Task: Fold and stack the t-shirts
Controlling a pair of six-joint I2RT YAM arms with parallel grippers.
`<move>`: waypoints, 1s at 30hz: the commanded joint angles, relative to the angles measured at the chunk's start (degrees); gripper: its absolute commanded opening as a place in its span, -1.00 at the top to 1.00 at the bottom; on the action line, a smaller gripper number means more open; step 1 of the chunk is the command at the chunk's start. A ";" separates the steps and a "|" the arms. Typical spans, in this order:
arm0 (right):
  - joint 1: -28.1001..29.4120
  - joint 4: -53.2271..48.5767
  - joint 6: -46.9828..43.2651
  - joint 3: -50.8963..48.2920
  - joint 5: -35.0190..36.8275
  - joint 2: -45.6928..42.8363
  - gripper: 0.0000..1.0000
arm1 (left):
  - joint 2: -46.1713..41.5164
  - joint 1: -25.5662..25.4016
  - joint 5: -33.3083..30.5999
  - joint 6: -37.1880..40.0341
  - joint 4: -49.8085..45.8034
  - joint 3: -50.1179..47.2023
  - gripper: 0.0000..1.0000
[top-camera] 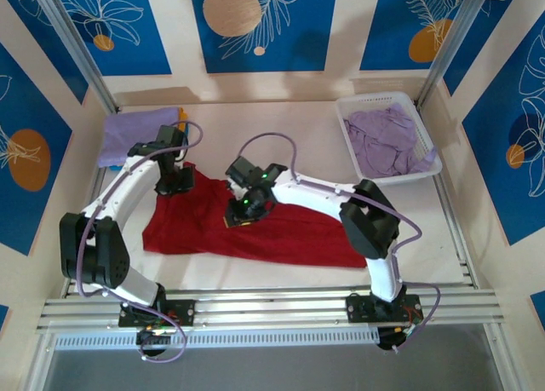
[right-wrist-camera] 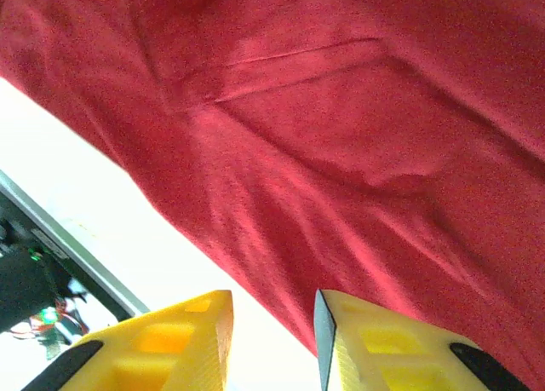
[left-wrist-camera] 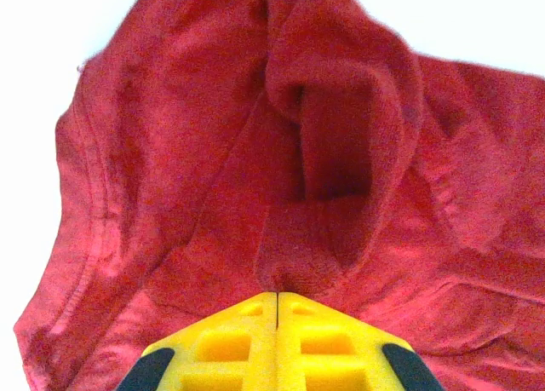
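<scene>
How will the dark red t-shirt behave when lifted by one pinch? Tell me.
Probably floppy: the dark red t-shirt puckers into a soft ridge at the shut left pincer. Likely light, draping rather than holding shape, given its wrinkles. If pushed, it would probably bunch, not slide.

The right arm (top-camera: 315,189) hides part of the far edge of the red shirt (top-camera: 281,242). How many lavender shirts (top-camera: 387,140) lie in the basket (top-camera: 375,97), I can't tell. An orange scrap (top-camera: 180,112) is mostly hidden by the far-left lavender shirt (top-camera: 128,135).

No readable text, label, brand, number or sign on anything in view.
</scene>
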 commanded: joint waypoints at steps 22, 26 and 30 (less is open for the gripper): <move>5.81 8.90 -7.30 14.35 4.13 15.27 0.22 | 1.33 8.40 8.96 2.07 1.69 -3.42 1.00; 5.03 9.18 -7.19 15.41 2.61 16.99 0.24 | 1.33 8.57 9.27 2.16 1.61 -3.28 1.00; 4.03 9.37 -6.76 15.70 2.16 17.53 0.29 | 1.27 8.57 9.53 2.03 1.37 -3.42 1.00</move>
